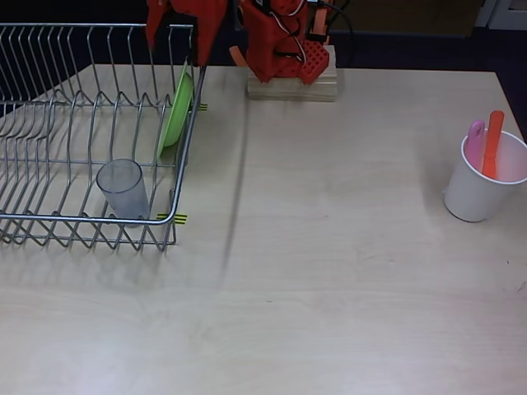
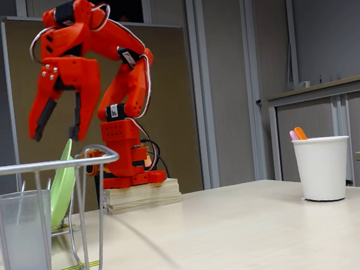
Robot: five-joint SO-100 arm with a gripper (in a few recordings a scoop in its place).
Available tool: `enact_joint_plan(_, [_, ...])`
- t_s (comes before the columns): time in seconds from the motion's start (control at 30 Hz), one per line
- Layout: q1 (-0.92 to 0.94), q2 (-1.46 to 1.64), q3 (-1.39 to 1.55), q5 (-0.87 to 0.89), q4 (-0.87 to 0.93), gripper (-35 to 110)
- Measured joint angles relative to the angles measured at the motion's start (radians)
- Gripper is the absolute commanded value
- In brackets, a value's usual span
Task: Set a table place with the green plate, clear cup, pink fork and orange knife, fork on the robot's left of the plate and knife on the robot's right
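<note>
The green plate point(image 1: 176, 107) point(image 2: 61, 184) stands on edge in the wire dish rack point(image 1: 49, 164) point(image 2: 48, 165), at the rack's right end. The clear cup point(image 1: 123, 189) point(image 2: 23, 235) stands upright in the rack's front corner. The pink fork point(image 1: 476, 141) point(image 2: 293, 135) and the orange knife point(image 1: 492, 144) point(image 2: 301, 133) stick up out of a white cup point(image 1: 484, 181) point(image 2: 323, 167) at the right. My gripper point(image 2: 56, 130) point(image 1: 174, 37) hangs open just above the plate's top edge, fingers pointing down, holding nothing.
The arm's base sits on a pale wooden block point(image 1: 292, 84) point(image 2: 141, 196) at the table's far edge. Wide bare tabletop point(image 1: 329, 271) lies between the rack and the white cup.
</note>
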Motion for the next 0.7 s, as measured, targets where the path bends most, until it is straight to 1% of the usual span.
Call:
enact_joint_plan(0.23, [0.003,-0.071,0.017,-0.028,-0.064,28])
enact_joint_plan(0.33, [0.003,-0.104,0.017,-0.038,-0.091,31])
enact_joint_plan(0.47, [0.002,-0.156,0.011,-0.054,-0.123,29])
enact_joint_plan(0.53, [-0.005,-0.19,-0.003,-0.072,-0.135,23])
enact_joint_plan(0.57, [-0.003,-0.21,-0.015,-0.083,-0.144,15])
enact_joint_plan(0.6, [-0.002,-0.233,-0.031,-0.097,-0.149,4])
enact_joint_plan(0.63, [-0.002,-0.244,-0.044,-0.107,-0.15,0])
enact_joint_plan(0.7, [0.0,-0.273,-0.066,-0.127,-0.161,0])
